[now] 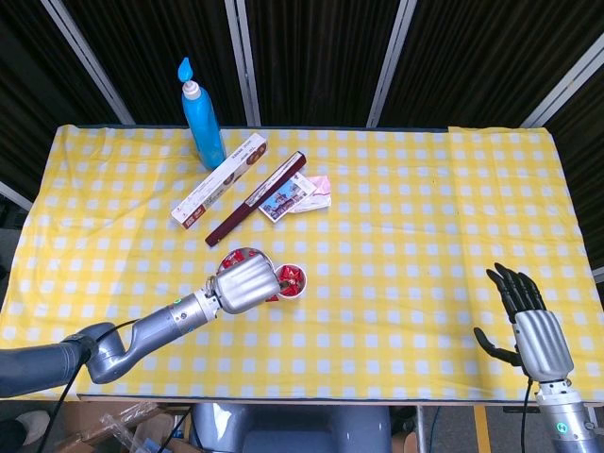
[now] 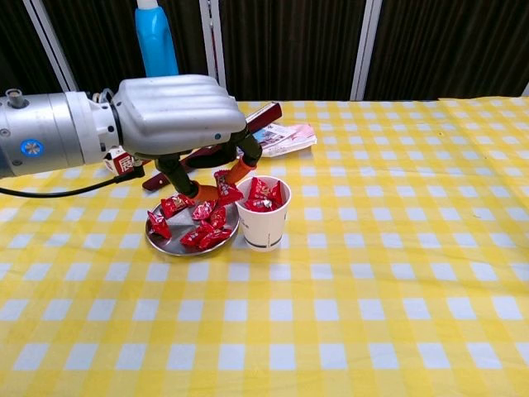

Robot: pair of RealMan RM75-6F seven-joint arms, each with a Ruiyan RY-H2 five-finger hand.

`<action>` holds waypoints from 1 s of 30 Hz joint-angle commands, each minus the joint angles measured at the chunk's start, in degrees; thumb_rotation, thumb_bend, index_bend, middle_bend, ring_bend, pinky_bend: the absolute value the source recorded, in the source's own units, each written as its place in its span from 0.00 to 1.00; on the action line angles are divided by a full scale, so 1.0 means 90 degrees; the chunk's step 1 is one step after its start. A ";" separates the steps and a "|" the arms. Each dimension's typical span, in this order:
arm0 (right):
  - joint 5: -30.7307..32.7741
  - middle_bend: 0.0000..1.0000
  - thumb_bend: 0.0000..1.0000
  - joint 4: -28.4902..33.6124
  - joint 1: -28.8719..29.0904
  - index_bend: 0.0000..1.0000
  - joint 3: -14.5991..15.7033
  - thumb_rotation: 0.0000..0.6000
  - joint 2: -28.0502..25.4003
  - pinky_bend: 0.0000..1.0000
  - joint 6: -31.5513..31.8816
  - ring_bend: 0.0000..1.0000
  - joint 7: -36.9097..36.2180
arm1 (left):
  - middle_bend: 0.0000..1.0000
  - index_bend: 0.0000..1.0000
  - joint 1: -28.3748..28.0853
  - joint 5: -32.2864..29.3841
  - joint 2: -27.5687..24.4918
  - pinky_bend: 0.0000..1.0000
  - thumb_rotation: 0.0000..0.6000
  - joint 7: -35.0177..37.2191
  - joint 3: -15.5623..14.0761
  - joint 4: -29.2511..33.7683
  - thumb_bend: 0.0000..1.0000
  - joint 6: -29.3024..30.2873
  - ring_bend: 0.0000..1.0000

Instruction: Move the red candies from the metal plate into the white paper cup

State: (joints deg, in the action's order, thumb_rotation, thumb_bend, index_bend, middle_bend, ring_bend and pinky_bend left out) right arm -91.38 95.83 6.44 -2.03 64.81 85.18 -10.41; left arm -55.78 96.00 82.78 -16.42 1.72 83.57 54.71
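Two hands: right hand (image 1: 530,326) at near edge of surface (image 1: 425,236), fingers spread, holding nothing. Left hand (image 2: 178,116) above metal plate (image 2: 169,246), pinching a red candy (image 2: 227,188) just beside white paper cup (image 2: 263,222) rim. More candies in plate & cup. Further back: cardboard box (image 1: 220,178), blue bottle (image 1: 201,119).

Metal plate (image 1: 232,256): head view, mostly hidden beneath left hand (image 1: 247,282). White paper cup (image 1: 294,281): left edge covered by the left hand, head view. Blue bottle (image 2: 156,50): top cut off, chest view. Right hand (image 1: 528,324): wrist cut off at bottom edge; absent from chest view.
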 commanded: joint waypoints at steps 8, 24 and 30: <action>0.0029 0.00 0.39 -0.0004 0.0007 0.00 -0.0022 1.00 -0.0015 0.00 -0.0001 0.00 -0.0050 | 0.84 0.56 -0.0321 -0.0854 0.0588 0.99 1.00 -0.0807 0.0446 -0.0322 0.36 -0.0811 0.92; 0.0021 0.00 0.39 0.0001 0.0015 0.00 -0.0023 1.00 -0.0049 0.00 -0.0005 0.00 -0.0116 | 0.82 0.39 -0.0562 -0.1564 0.1047 0.99 1.00 -0.1404 0.0739 -0.0539 0.17 -0.1064 0.92; 0.0017 0.00 0.39 -0.0004 0.0008 0.00 -0.0024 1.00 -0.0037 0.00 0.0014 0.00 -0.0098 | 0.82 0.36 -0.0344 -0.1662 0.0899 0.99 1.00 -0.1379 0.0856 -0.0392 0.17 -0.0566 0.92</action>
State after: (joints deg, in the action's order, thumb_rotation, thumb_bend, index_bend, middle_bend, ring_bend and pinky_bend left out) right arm -91.23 95.80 6.51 -2.24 64.48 85.32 -11.30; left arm -59.74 81.33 91.50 -29.12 8.96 79.41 48.08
